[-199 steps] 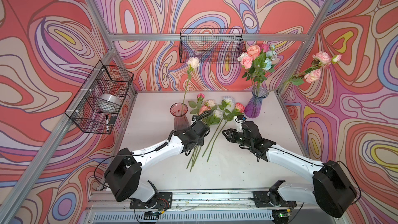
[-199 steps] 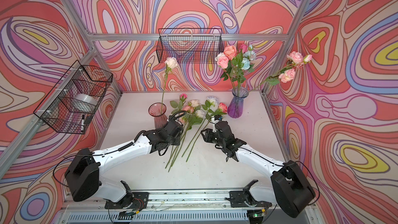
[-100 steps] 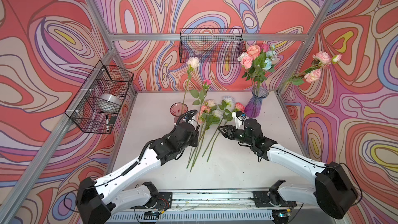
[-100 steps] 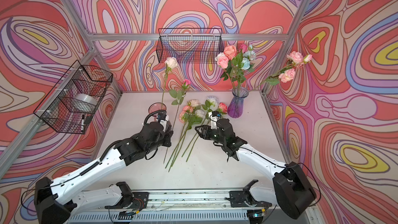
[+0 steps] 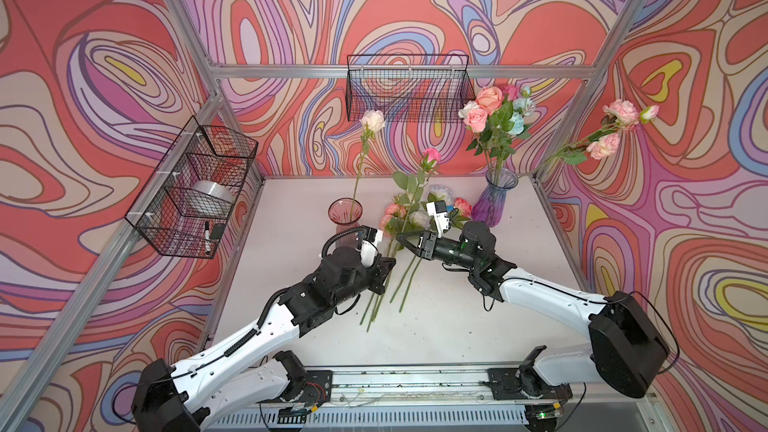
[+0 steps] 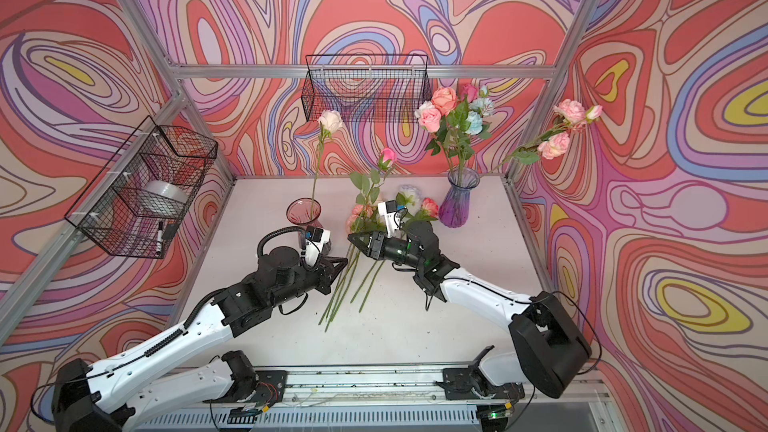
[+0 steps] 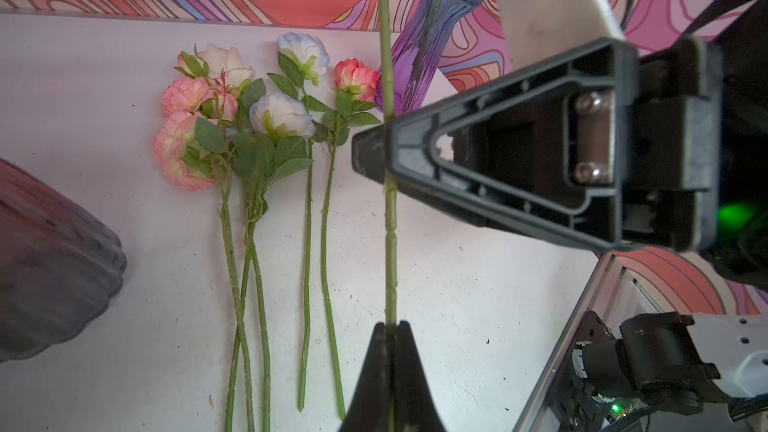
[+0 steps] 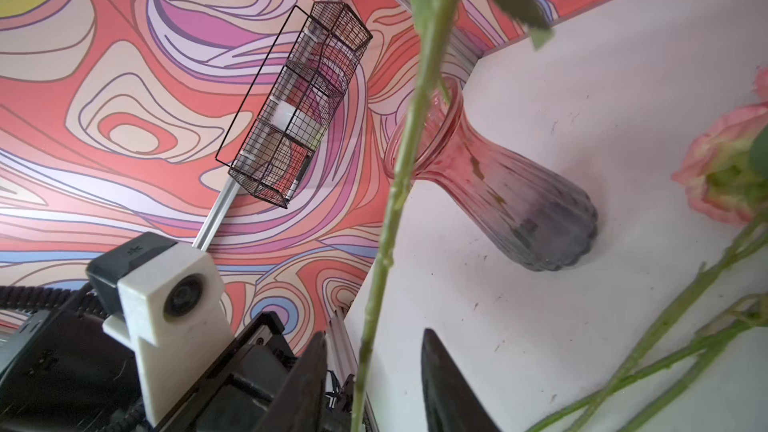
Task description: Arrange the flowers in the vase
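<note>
My left gripper (image 5: 392, 262) (image 7: 390, 327) is shut on the lower stem of a pink rose (image 5: 431, 155), which it holds upright above the table. My right gripper (image 5: 400, 238) (image 8: 374, 333) is open, with one jaw on each side of that same stem (image 8: 390, 209) just above the left gripper. Several loose flowers (image 5: 409, 218) (image 7: 249, 118) lie on the table behind the grippers. A pink glass vase (image 5: 345, 211) (image 8: 498, 184) holds one white rose (image 5: 372, 120). A purple vase (image 5: 496, 197) at the back right holds several roses.
A branch of pink roses (image 5: 615, 126) leans out from the right frame post. Wire baskets hang on the left wall (image 5: 195, 189) and the back wall (image 5: 409, 87). The white table (image 5: 478, 317) ends at aluminium frame rails.
The left gripper has lifted the pink rose out of the pile and stood it upright. The right gripper has swung left until its jaws straddle the stem.
</note>
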Controlling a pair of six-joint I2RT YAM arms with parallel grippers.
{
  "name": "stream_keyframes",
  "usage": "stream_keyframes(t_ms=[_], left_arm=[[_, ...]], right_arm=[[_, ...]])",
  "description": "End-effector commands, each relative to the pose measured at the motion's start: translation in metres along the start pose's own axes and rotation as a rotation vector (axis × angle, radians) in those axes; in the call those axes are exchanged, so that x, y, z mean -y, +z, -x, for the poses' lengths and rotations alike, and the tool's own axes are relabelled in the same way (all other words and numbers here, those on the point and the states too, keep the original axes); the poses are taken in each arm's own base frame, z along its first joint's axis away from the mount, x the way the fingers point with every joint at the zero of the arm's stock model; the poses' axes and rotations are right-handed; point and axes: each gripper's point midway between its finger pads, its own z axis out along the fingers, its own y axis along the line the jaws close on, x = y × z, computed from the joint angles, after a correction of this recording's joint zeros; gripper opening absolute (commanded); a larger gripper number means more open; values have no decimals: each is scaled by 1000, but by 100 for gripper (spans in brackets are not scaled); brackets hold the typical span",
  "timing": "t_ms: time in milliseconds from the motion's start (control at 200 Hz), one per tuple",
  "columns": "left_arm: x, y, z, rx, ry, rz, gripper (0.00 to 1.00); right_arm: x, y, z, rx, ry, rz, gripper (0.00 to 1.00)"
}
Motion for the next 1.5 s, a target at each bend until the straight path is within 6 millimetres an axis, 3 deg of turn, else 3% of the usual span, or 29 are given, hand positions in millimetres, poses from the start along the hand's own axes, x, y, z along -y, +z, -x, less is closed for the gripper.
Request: stream_keyframes(t_ms=[0, 100, 205, 335, 491, 611, 701, 816, 921, 1112, 1327, 1497], left_arm=[[9, -4, 11, 52, -8, -46, 0], [3, -4, 13, 70, -15, -17, 0], [0, -4, 15, 94, -35, -7, 1], [-2, -5, 12, 81, -25, 7, 56], [-7, -38, 50, 190, 49, 77, 73], [-4, -41, 86, 173, 27, 43, 70], [10, -23, 101, 112, 22, -40, 68], [21, 10, 97, -14, 21, -106, 62], [7, 32, 88, -85, 2, -44, 54], [-15, 31, 76, -121, -7, 69, 49], [-18, 39, 55, -177, -30, 49, 44], [-21, 47, 50, -184, -35, 44, 32]], right_arm=[[-11, 8, 2, -7, -3, 41, 23], [-14, 9, -1, -14, -9, 46, 11], [-14, 10, -4, -24, -17, 31, 4], [-10, 9, -8, -32, -45, -9, 2], [4, 2, -16, -70, -88, -100, 2], [5, 1, -28, -109, -93, -107, 2], [2, 4, -38, -134, -109, -104, 2], [1, 5, -43, -143, -108, -102, 2], [-1, 4, -43, -139, -118, -102, 2], [-2, 1, -41, -131, -136, -114, 2], [0, 6, -41, -136, -135, -111, 2], [-3, 9, -42, -142, -120, -91, 2]])
